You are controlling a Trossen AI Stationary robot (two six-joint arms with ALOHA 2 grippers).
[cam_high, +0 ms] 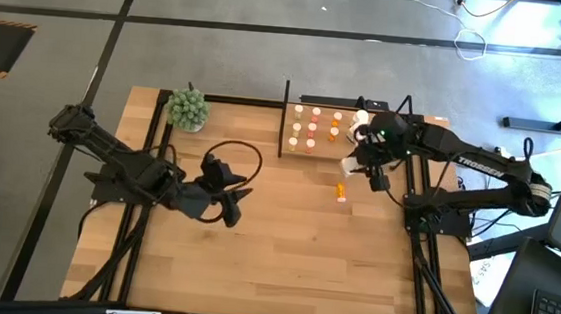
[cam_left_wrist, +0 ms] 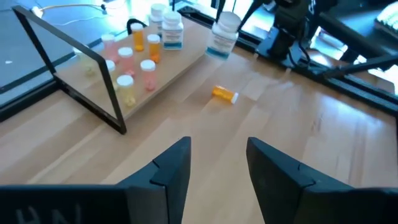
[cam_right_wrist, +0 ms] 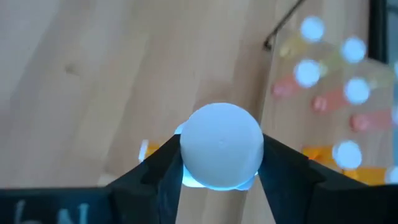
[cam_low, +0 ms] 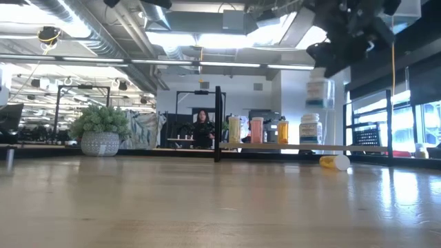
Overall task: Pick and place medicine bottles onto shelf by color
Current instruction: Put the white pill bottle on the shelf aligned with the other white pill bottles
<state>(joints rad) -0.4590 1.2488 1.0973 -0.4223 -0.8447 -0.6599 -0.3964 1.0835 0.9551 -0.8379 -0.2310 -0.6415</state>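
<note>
Right gripper [cam_right_wrist: 221, 174] clamped — left gripper [cam_left_wrist: 217, 165] agape

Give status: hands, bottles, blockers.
Right hand shut on large white bottle, near shelf. Left hand open, moving mid-table. Orange bottle lying on table. No blockers seen.

The only lettering that can be read is the white word "TROSSEN" printed along the dark right arm [cam_high: 480, 169] in the high view. The larger white bottles [cam_left_wrist: 173, 31] on the shelf carry blue-and-white labels, as does the big white bottle [cam_low: 311, 129] in the low view, but their print is too small to make out. Pale letter shapes show on the housing behind the left claw [cam_left_wrist: 214, 168] and behind the right claw [cam_right_wrist: 219, 163] in the wrist views, cut off at the edge and not legible.
</note>
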